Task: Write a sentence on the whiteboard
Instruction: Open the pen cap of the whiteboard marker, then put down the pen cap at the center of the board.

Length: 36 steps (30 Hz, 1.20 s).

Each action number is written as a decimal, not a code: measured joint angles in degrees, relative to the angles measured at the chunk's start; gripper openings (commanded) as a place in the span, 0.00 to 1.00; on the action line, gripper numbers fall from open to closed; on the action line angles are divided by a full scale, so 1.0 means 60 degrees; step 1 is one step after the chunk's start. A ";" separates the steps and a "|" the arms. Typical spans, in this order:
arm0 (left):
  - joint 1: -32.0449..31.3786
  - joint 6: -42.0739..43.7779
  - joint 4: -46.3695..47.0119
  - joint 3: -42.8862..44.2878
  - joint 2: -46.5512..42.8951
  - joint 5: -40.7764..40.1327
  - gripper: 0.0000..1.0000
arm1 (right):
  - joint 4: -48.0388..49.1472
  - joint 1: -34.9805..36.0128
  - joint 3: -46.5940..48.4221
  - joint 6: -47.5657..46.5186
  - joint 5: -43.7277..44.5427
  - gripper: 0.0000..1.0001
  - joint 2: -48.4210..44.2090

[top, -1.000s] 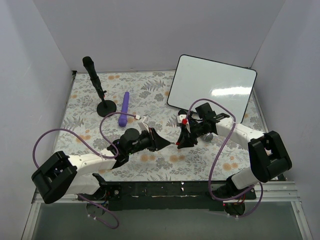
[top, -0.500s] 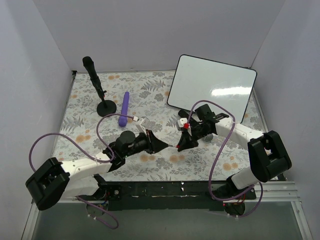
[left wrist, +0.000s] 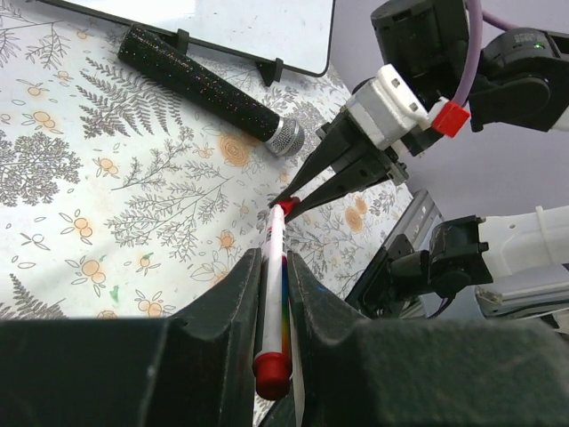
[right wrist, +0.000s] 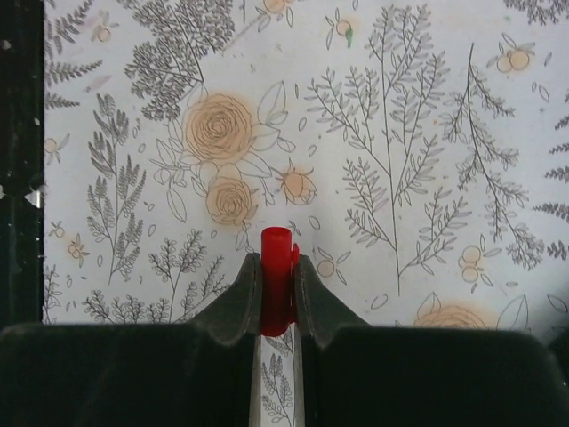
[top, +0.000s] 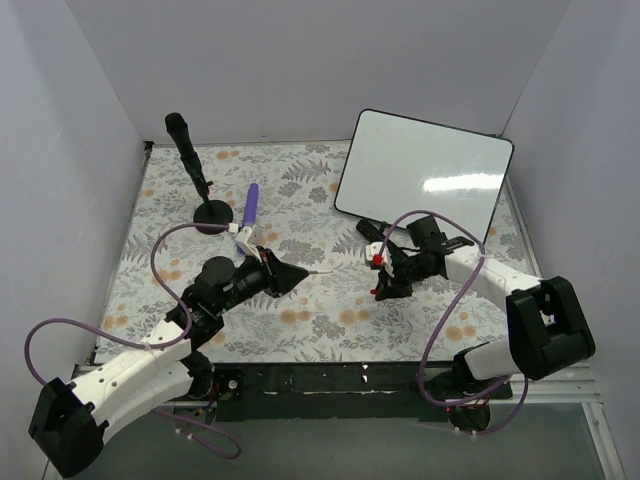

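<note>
The whiteboard [top: 425, 175] lies at the far right, glossy and blank; no red sentence shows on it. Its near edge also shows in the left wrist view [left wrist: 222, 22]. My left gripper [top: 292, 272] is shut on a white marker [left wrist: 272, 302] with a rainbow stripe and a red end, its tip pointing right above the mat. My right gripper [top: 381, 292] is shut on the red marker cap [right wrist: 276, 245], just above the floral mat and a short way right of the marker tip. In the left wrist view, my right gripper [left wrist: 293, 197] sits straight ahead of the marker.
A black glittery microphone [left wrist: 204, 84] lies on the mat along the whiteboard's near edge. A black stand [top: 195, 175] with a round base stands at the far left, with a purple stick [top: 248, 212] beside it. Grey walls close in the mat on three sides.
The two grippers met at the mat's middle. My left gripper has pulled back to the left with the marker, and the red cap has stayed in my right gripper.
</note>
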 measured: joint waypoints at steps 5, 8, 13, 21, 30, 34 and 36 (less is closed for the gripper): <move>0.0022 0.0412 -0.1224 0.0685 -0.0408 -0.0455 0.00 | 0.0594 -0.0022 -0.0645 0.0408 0.1264 0.01 -0.0623; 0.0055 0.0648 -0.1727 0.0958 -0.0634 -0.0750 0.00 | 0.0849 -0.0062 -0.0834 0.0517 0.1851 0.01 -0.0718; 0.0055 0.1162 -0.2626 0.1450 -0.0678 -0.1093 0.00 | 0.1093 -0.0157 -0.0852 0.0616 0.2608 0.01 -0.0710; 0.0055 0.1636 -0.3169 0.1643 -0.0681 -0.1311 0.00 | 0.1198 -0.0248 -0.0867 0.0616 0.3158 0.05 -0.0364; 0.0055 0.1745 -0.3257 0.1643 -0.0812 -0.1388 0.00 | 0.1231 -0.0328 -0.0951 0.0630 0.3337 0.21 -0.0193; 0.0055 0.1752 -0.3260 0.1643 -0.0827 -0.1392 0.00 | 0.1246 -0.0353 -0.0954 0.0681 0.3326 0.30 -0.0171; 0.0055 0.1752 -0.3260 0.1643 -0.0845 -0.1392 0.00 | 0.1268 -0.0386 -0.0954 0.0696 0.3304 0.34 -0.0164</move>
